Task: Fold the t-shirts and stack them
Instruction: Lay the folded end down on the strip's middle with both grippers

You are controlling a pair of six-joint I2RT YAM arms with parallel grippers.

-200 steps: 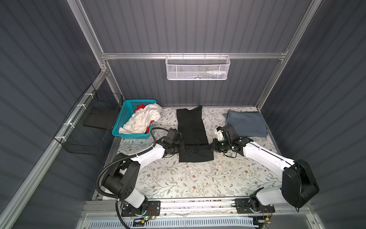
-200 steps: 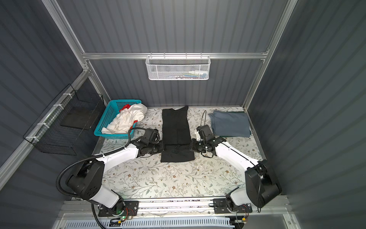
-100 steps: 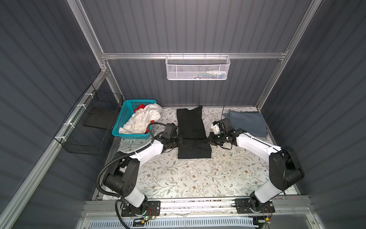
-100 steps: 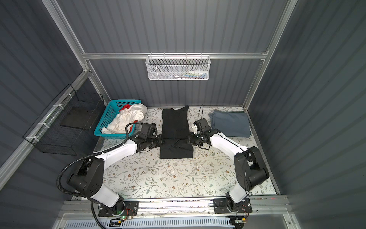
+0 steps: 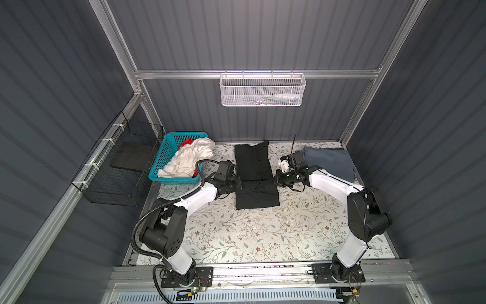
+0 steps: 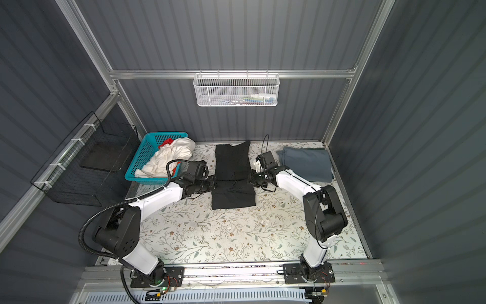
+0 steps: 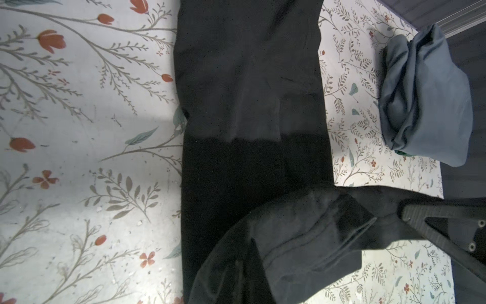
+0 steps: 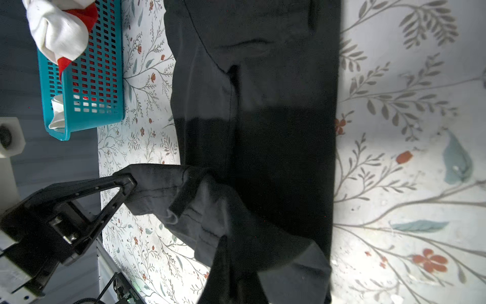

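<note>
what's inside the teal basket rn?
A crumpled white t-shirt fills the teal basket, spilling over its rim. A red t-shirt peeks out beneath it. Whatever lies deeper is covered by the white cloth.

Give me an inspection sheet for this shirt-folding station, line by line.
Surface: floral table cover, flat.
Job's things: black t-shirt mid-table, near end doubled over; blue-grey t-shirt folded, far right; white t-shirt and red t-shirt crumpled in teal basket.
Clutter: nothing seen.
Grippers: left gripper and right gripper each shut on the black t-shirt's side edges.
Cables: black corrugated hose loops along left arm.
Surroundings: white mesh basket on rear rail; black wire basket on left wall.
</note>
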